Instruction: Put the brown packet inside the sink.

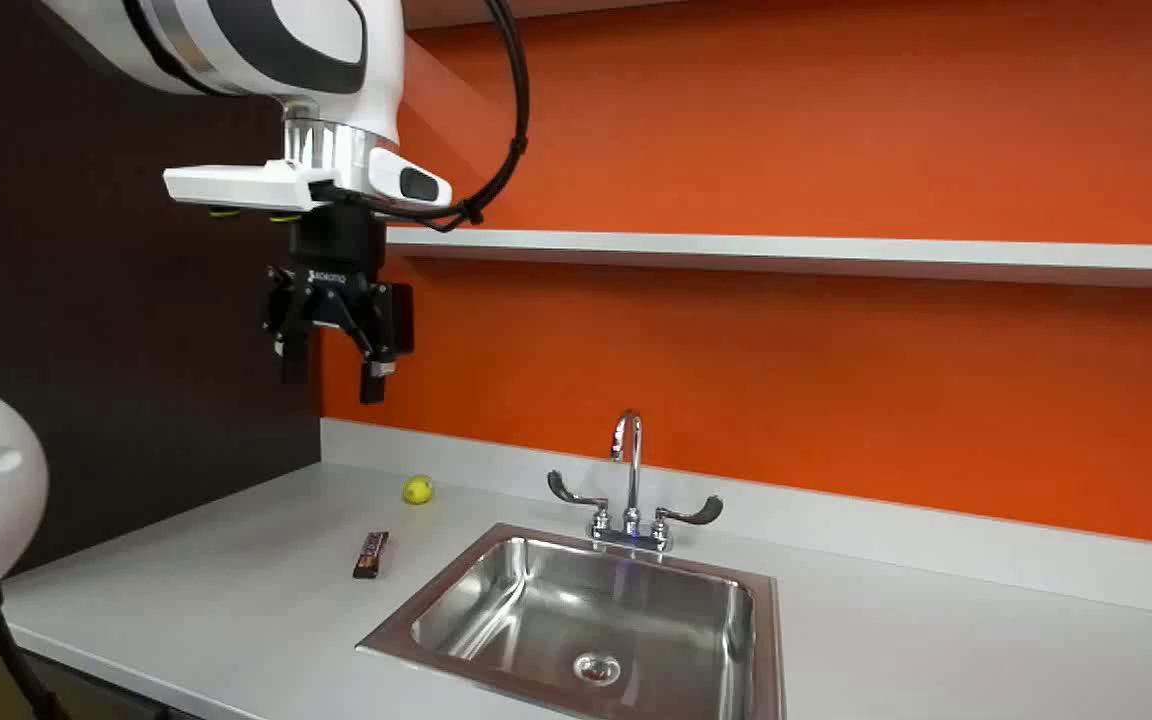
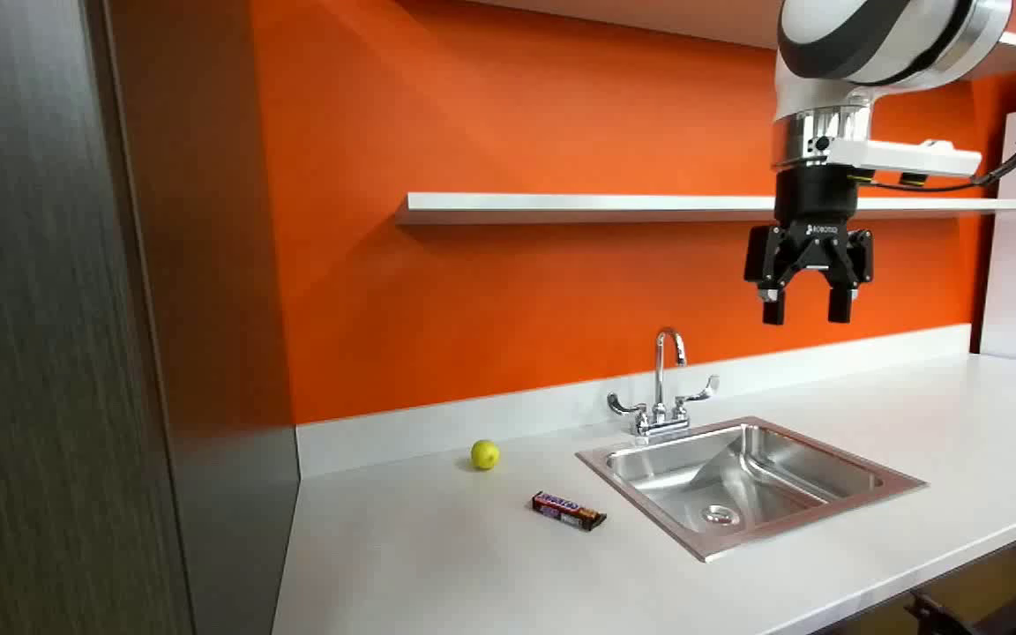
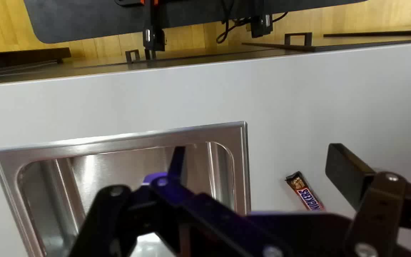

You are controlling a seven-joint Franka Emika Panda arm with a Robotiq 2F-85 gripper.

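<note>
The brown packet (image 1: pixel 370 555), a dark brown candy bar wrapper, lies flat on the counter beside the sink (image 1: pixel 766 630). It also shows in an exterior view (image 2: pixel 568 511). In the wrist view the packet (image 3: pixel 304 192) is partly covered at its lower end by the gripper. The sink rim shows in an exterior view (image 2: pixel 656 510) and in the wrist view (image 3: pixel 241 167), where the gripper covers part of the basin. My gripper (image 1: pixel 333 378) is open and empty, high above the counter. Its spread fingers also show in an exterior view (image 2: pixel 806 309) and in the wrist view (image 3: pixel 259 160).
A small yellow-green ball (image 1: pixel 418 489) sits near the back of the counter, also in an exterior view (image 2: pixel 485 455). The chrome faucet (image 1: pixel 633 480) rises behind the basin. A white shelf (image 1: pixel 796 252) runs along the orange wall. A dark panel (image 1: pixel 136 350) bounds one counter end.
</note>
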